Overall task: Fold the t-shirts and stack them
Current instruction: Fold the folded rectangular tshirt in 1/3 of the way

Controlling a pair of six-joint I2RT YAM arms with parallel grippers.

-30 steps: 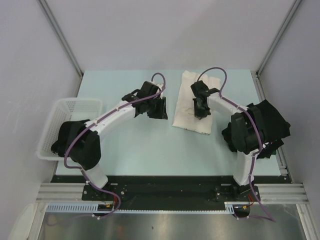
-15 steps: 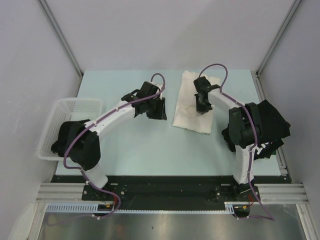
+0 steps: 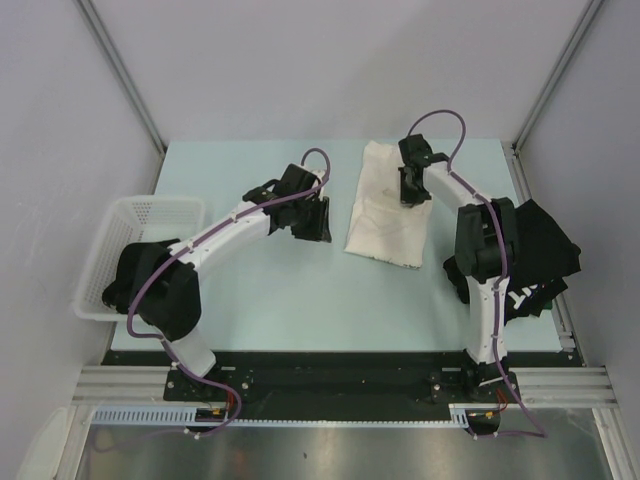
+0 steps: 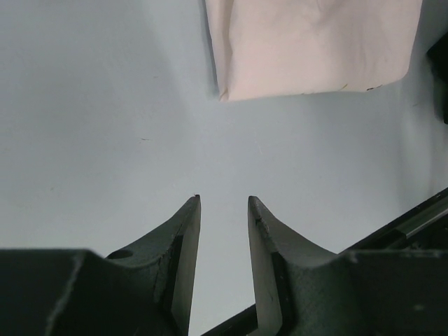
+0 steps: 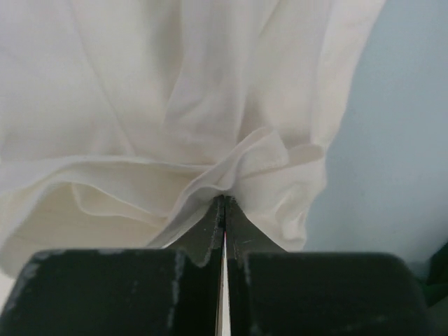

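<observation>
Cream-white cloth t-shirt (image 3: pixel 378 225), folded to a rectangle, lies flat on the pale-green table (image 3: pixel 250 290), right of its centre, far half. Right gripper (image 5: pixel 224 203) is clamped tight on a bunched fold at the shirt's far-right edge. Left gripper (image 4: pixel 224 210) hangs over the table's middle, jaws a narrow gap apart, empty. Heap of black cloth t-shirts (image 3: pixel 545 245) sits at the table's right edge. White plastic mesh basket (image 3: pixel 130 225) sits at the table's left edge.

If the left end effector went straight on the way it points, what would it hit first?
The left end effector would probably touch bare table first, short of the cream t-shirt, though depth is unclear.
</observation>
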